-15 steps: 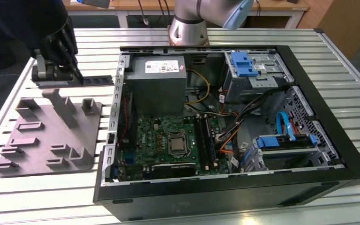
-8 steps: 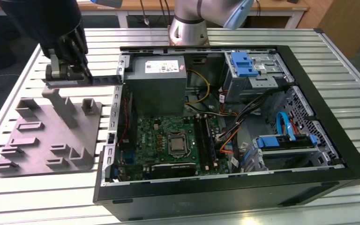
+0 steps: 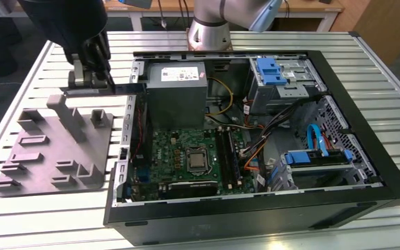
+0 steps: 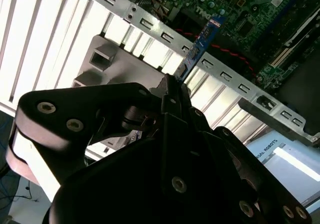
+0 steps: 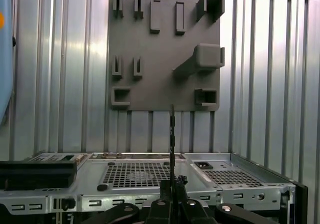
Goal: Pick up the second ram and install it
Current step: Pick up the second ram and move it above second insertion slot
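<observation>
The second ram (image 3: 127, 88) is a thin dark strip held level above the case's wall on the exterior view's left, pointing toward the power supply. My gripper (image 3: 97, 83) is shut on its end, over the slatted table just beyond the grey fixture (image 3: 54, 146). In the second wrist view the ram (image 4: 202, 39) sticks out edge-on from the closed gripper (image 4: 172, 92), with the green motherboard (image 4: 235, 9) beyond it. In the first wrist view the ram (image 5: 171, 134) rises edge-on from the gripper (image 5: 172, 191), with the fixture (image 5: 165, 49) behind. The motherboard (image 3: 179, 153) lies inside the open case.
The open computer case (image 3: 255, 208) takes up the table's middle. Inside are a grey power supply (image 3: 177, 86), blue drive brackets (image 3: 273, 70), and loose cables (image 3: 255, 140). Long memory slots (image 3: 229, 156) run beside the square silver chip (image 3: 197, 161). The arm's base (image 3: 210, 31) stands behind the case.
</observation>
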Controlling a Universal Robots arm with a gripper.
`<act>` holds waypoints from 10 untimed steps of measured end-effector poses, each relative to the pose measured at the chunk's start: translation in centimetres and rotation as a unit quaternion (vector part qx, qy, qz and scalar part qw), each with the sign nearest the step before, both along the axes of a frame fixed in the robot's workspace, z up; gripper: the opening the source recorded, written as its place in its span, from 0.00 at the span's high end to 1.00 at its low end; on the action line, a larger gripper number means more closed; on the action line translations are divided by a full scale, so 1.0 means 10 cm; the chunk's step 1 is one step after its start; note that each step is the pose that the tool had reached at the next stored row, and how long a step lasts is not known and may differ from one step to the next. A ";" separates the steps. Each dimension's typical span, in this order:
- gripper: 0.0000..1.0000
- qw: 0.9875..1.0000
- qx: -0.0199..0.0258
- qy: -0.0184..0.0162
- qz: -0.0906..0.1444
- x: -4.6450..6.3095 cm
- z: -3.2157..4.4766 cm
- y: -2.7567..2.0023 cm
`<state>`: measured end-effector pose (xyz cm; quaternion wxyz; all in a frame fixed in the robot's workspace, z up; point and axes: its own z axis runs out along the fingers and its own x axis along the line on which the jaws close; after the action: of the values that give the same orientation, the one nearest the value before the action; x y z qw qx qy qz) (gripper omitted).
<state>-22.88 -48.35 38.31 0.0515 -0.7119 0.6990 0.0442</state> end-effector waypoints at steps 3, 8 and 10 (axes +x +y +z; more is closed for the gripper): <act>0.86 1.000 0.000 0.000 0.000 0.08 0.000 0.000; 0.86 1.000 0.000 0.000 0.000 0.23 0.000 0.000; 0.86 1.000 0.000 0.000 0.000 0.29 -0.001 0.000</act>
<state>-19.97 -48.35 38.30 0.0514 -0.7119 0.6990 0.0444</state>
